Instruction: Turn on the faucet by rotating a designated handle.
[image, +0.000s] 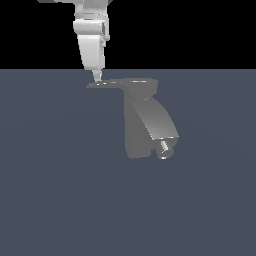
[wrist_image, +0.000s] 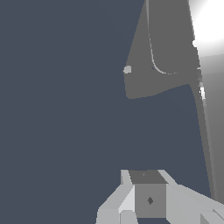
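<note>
The gripper (image: 97, 77) hangs point-down with its tip right at the outer end of the handle (image: 107, 83). From the exterior view the fingers look drawn together to one narrow point, with nothing between them; the wrist view shows only the pale finger bodies, so I judge it nearly or fully closed and empty. The handle is a thin flat grey blade reaching from under the gripper's tip to the round top cap of the faucet (image: 142, 120), which stands just beyond and below, its sloped spout ending in a small shiny nozzle (image: 165, 148) farther down.

The blade looks rigid and smooth, probably turning on a stiff pivot at the cap. No grasp is likely needed: pushing sideways against the thin edge near the far tip gives most leverage, though a narrow fingertip could slip over so flat a surface.
</note>
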